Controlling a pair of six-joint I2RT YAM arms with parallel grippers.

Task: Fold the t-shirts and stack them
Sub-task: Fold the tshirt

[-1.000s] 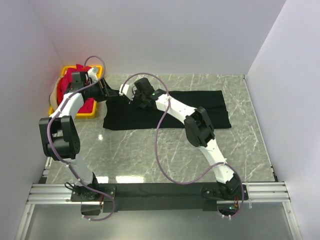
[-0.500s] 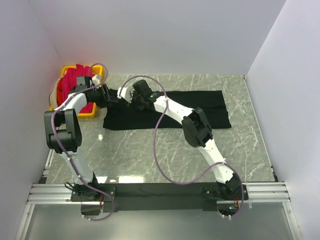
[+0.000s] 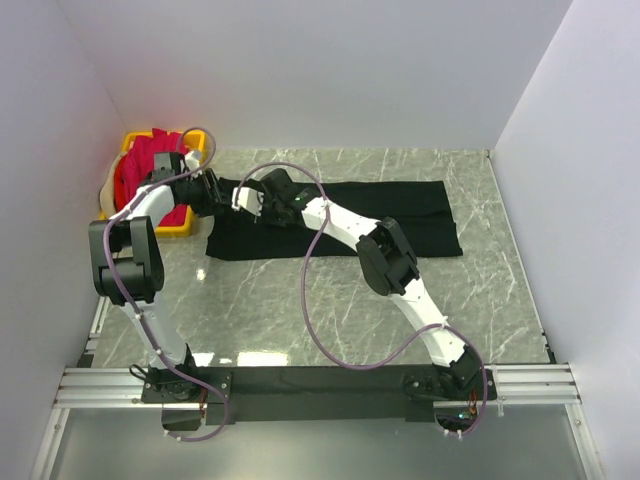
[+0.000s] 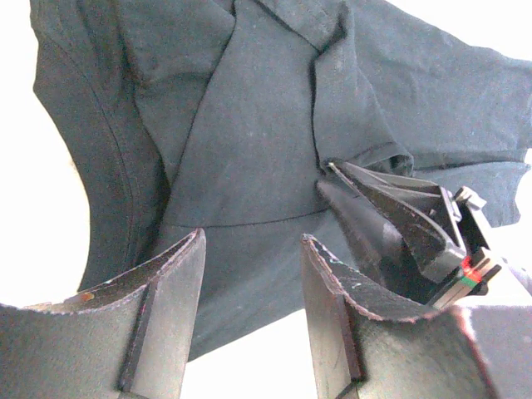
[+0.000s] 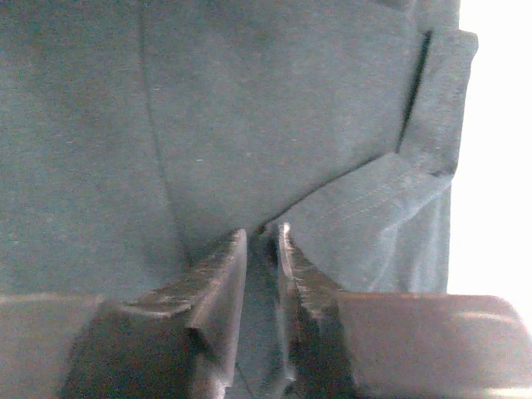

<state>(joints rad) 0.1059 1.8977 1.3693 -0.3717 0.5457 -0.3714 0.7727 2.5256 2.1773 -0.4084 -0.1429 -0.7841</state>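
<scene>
**Desk:** Where do you have the shirt, and who is holding it?

**Me:** The black t-shirt lies as a long flat band along the far edge of the table, one end toward the far left corner. My right gripper is pinched almost closed on a raised fold of cloth at that left end. I judge this grip anchors the corner for the next fold.

**Desk:** And the left?

**Me:** My left gripper hangs just beside it with its fingers about half open and nothing between them. It is aimed at the same end of the cloth, so I can take a second corner and lift both evenly.

**Desk:** The others?

**Me:** The magenta t-shirts sit heaped in the yellow crate at the far left corner, waiting their turn.
</scene>
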